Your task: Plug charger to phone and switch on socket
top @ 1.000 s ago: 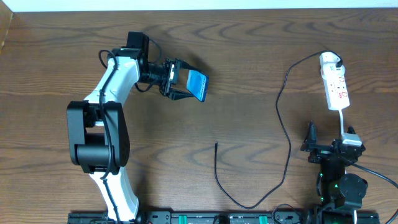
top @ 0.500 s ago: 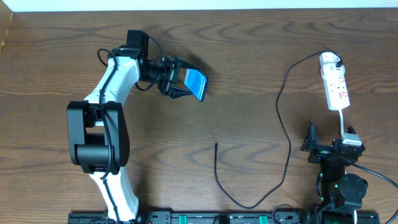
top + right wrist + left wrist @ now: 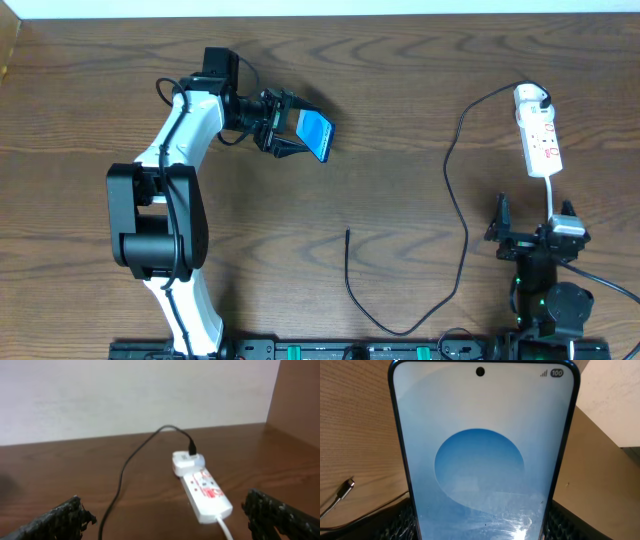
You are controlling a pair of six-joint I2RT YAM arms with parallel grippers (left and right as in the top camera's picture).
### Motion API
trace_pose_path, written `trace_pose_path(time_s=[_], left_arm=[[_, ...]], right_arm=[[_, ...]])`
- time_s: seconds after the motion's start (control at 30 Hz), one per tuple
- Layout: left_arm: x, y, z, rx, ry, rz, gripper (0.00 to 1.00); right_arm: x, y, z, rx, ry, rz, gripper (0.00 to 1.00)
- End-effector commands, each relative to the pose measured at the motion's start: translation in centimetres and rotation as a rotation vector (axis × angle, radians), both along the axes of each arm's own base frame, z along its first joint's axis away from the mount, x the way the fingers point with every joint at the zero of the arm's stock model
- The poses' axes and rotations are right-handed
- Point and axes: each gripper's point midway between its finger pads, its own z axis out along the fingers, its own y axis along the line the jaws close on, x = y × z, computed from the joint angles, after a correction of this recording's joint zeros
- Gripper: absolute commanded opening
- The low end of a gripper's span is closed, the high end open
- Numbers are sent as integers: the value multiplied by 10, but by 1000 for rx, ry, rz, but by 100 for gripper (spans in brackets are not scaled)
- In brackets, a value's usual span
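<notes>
The left fingers [image 3: 284, 151] gripped the phone [image 3: 318, 136], tilted. The charger [image 3: 455, 200] tip lay unplugged on the bench [image 3: 100, 80], its adapter in the socket [image 3: 538, 140]. The right fingers [image 3: 270, 510] gaped empty nearby. Plugging and switching were not yet done.

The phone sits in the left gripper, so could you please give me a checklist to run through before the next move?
1. Phone clamped in left gripper: ok.
2. Right gripper open and empty: ok.
3. Charger plug tip lying free on the table, apart from both grippers: ok.
4. Adapter seated at the socket: ok.
5. Socket switched on: cannot tell.
6. Phone's charging port facing the plug tip: cannot tell, the port is hidden.
</notes>
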Motion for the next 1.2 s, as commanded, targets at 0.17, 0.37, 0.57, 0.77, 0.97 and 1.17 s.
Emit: trace_pose_path(time_s=[0.17, 0.37, 0.57, 0.77, 0.97, 1.17], left_arm=[[3, -1, 26, -23, -77, -10, 7], [5, -1, 26, -24, -90, -10, 7], [8, -1, 27, -25, -103, -8, 7], [7, -1, 27, -25, -98, -6, 7], [8, -1, 27, -25, -95, -4, 7], [8, -1, 27, -25, -95, -4, 7]], right_arm=[[1, 3, 13, 4, -42, 19, 99], [8, 2, 28, -9, 17, 22, 99], [40, 4, 46, -5, 145, 54, 99], [96, 28, 69, 50, 262, 236, 99], [141, 72, 78, 252, 419, 519, 99], [165, 119, 80, 385, 512, 745, 99]])
